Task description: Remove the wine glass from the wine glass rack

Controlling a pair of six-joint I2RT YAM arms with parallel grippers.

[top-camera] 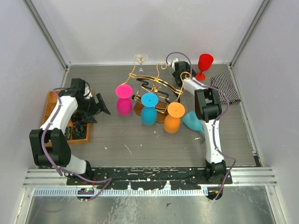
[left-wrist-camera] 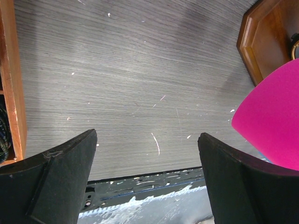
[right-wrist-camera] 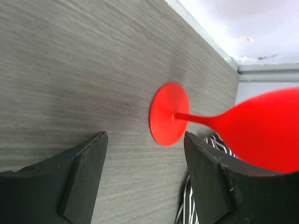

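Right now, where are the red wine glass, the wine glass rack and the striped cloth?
red wine glass [right-wrist-camera: 169,113], right wrist view, on its round foot.
wine glass rack [left-wrist-camera: 261,44], left wrist view, on its brown wooden base.
striped cloth [top-camera: 226,86], top external view, on its middle.

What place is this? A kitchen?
Probably a robot test booth, not a kitchen: white walls box in a grey table, with a left arm and right arm bolted at its edge.

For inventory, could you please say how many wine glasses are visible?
6: pink, blue, orange and clear on the rack; red standing back right; teal by the right arm. Others may be hidden.
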